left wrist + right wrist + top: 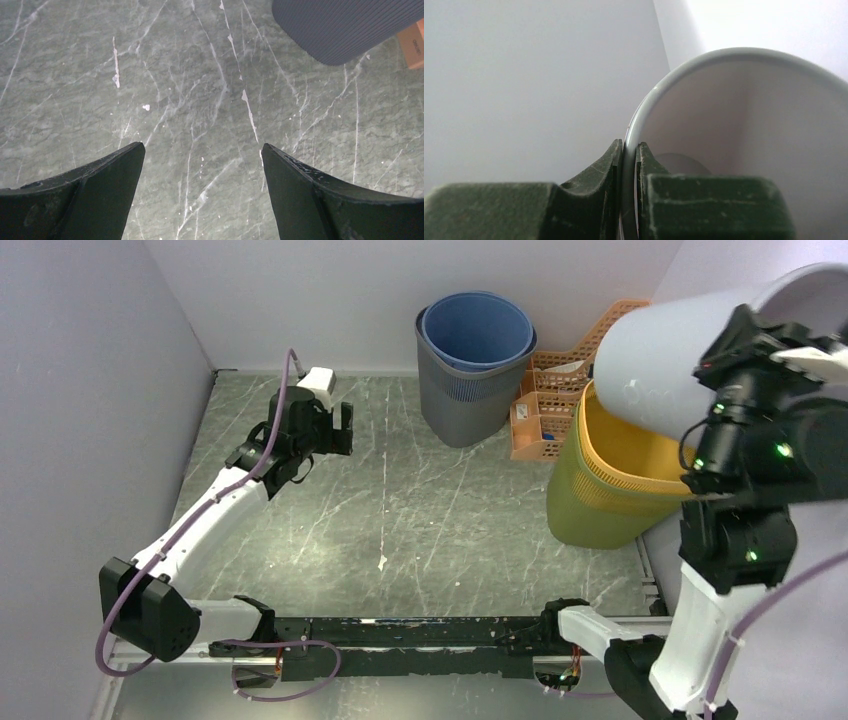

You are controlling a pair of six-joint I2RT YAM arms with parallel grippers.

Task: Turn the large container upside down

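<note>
**Grip.** The right gripper (629, 148) was pinching the rim of the container (650, 360). One finger sat inside the wall and one outside, pressed onto it.

**Position.** The container was held off the table (400, 520), high on the right side. In the top view it overlapped the mouth of the yellow bin (600, 495). Whether the two touched could not be told.

**Orientation.** The long axis lay near level with a slight slope. The closed base pointed left and somewhat down, toward the table centre. The open mouth pointed right and up, at the right wrist. The right wrist view looked along that axis into the interior, with the base visible at the far end. The body therefore ran leftward away from the gripper, with the only hold at the rim.

**Other arm.** The left gripper (338, 430) was spread wide and empty over bare table on the left, well apart from the container. A grey bin (465, 400) with a blue bin (478, 330) nested inside it, and an orange basket (545, 415), stood at the back.

**Assessment.** The container looked about halfway through the turn. Bringing the mouth downward would likely fall to the right arm, the only one near. Two risks were noted. The yellow bin sat directly below the swing, and a single rim pinch on so large a body might slip.
</note>
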